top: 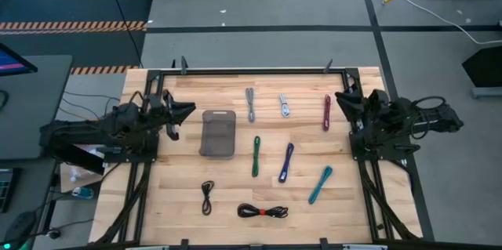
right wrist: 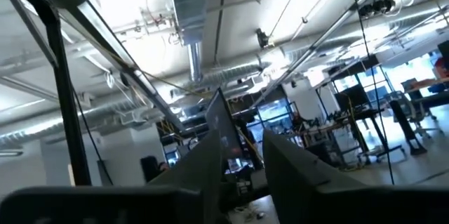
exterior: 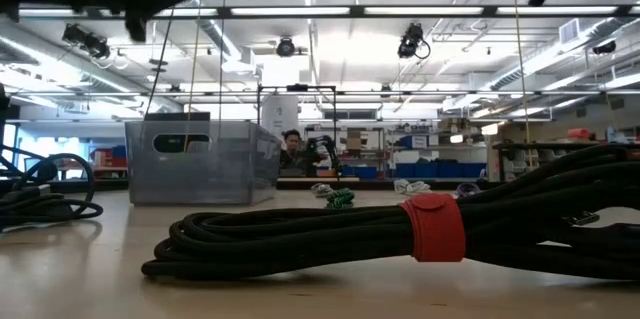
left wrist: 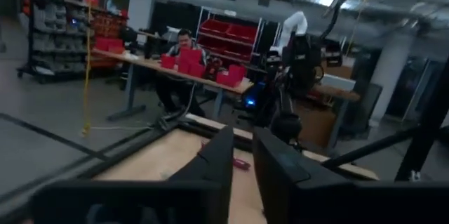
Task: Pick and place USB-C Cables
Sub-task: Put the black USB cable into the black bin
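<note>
Several USB-C cables lie flat on the wooden table in the high view: grey (top: 250, 103), silver (top: 284, 105), magenta (top: 327, 112), green (top: 256, 156), purple (top: 286, 161), teal (top: 320, 184), a small black one (top: 207, 197), and a black bundle with a red tie (top: 263, 211), which fills the low view's foreground (exterior: 430, 224). My left gripper (top: 184, 110) hangs raised at the table's left side, beside the grey tray, with its fingers close together (left wrist: 242, 168). My right gripper (top: 343, 97) hangs raised at the right side, near the magenta cable, partly open (right wrist: 242, 164).
A grey rectangular plastic tray (top: 218, 133) stands left of the table's middle, also seen in the low view (exterior: 200, 164). A black frame rail (top: 259, 70) runs along the far edge. A person sits at a desk in the room beyond (left wrist: 184, 41).
</note>
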Motion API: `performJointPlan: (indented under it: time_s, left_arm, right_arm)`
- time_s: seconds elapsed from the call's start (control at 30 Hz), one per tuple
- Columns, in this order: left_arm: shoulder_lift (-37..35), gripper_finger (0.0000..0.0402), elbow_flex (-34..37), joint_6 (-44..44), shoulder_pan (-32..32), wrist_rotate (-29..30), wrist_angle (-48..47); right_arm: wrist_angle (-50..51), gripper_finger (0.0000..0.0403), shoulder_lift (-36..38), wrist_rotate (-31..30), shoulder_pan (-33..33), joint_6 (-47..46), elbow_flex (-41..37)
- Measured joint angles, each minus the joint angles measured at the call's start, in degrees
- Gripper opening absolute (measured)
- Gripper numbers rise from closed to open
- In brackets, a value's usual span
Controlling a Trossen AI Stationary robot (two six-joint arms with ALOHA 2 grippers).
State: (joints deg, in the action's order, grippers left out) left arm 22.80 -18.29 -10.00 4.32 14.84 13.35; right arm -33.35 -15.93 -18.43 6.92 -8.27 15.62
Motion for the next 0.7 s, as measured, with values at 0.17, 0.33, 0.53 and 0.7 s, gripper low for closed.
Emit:
performJointPlan:
  time_s: [0.17, 0.33, 0.53, 0.7]
  left_arm:
    - [9.03, 0.0129, -12.86, 1.62, 0.00, 0.77, -13.72]
    - [16.94, 0.0161, -25.48, -6.45, -0.56, -3.71, -35.59]
    - [24.16, 0.0153, -34.08, -23.71, -4.12, -11.13, -55.20]
    - [28.57, 0.0146, -33.61, -32.67, -9.71, -14.19, -55.87]
  right_arm:
    - [3.25, 0.0121, -9.30, 0.78, 0.02, 0.75, 8.66]
    - [8.77, 0.0120, -16.68, 2.81, 0.00, 1.26, 17.88]
    - [17.58, 0.0119, -19.80, 6.99, 0.02, 5.06, 28.71]
    - [30.78, 0.0119, -20.58, 7.54, 0.02, 4.85, 36.09]
